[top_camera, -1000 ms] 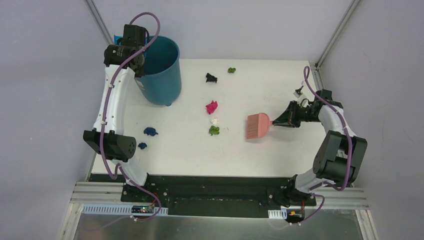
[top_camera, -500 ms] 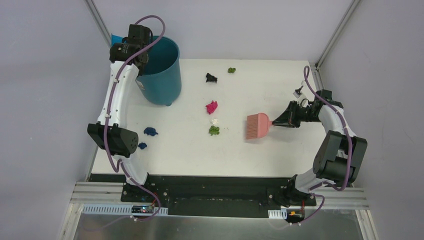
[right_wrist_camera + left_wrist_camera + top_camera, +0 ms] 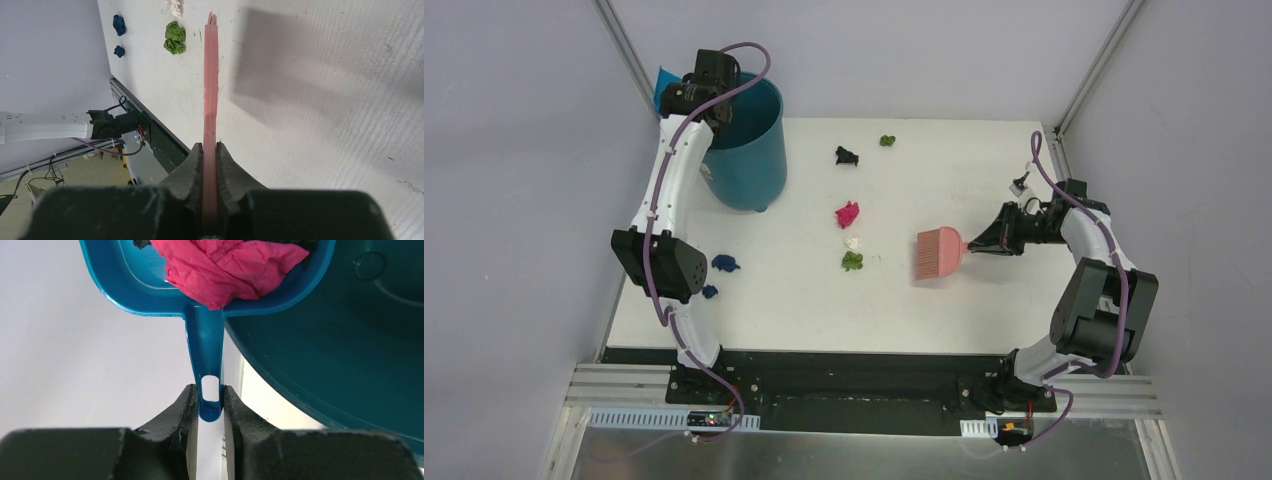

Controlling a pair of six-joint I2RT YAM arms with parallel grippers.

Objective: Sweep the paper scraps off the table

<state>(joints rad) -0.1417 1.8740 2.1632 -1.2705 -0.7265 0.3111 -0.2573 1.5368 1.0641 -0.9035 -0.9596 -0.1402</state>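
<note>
Blue dustpan (image 3: 205, 350) clamped by its handle between left gripper (image 3: 210, 405) jaws, magenta scrap (image 3: 225, 265) carried ahead of them. Pink brush (image 3: 211, 75) pinched between near-shut right gripper (image 3: 210, 160) jaws.

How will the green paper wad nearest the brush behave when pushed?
The green wad looks loosely crumpled, so probably very light; likely skids or tumbles on the smooth table. Lumpy shape probably stops long rolls. Bristles of the pink brush may flick it sideways.

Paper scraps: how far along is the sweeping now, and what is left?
Done: a magenta scrap lies in the blue dustpan. In hand: the left gripper holds that dustpan at the teal bin; the right gripper holds the pink brush. Left: seven paper scraps on the table.
</note>
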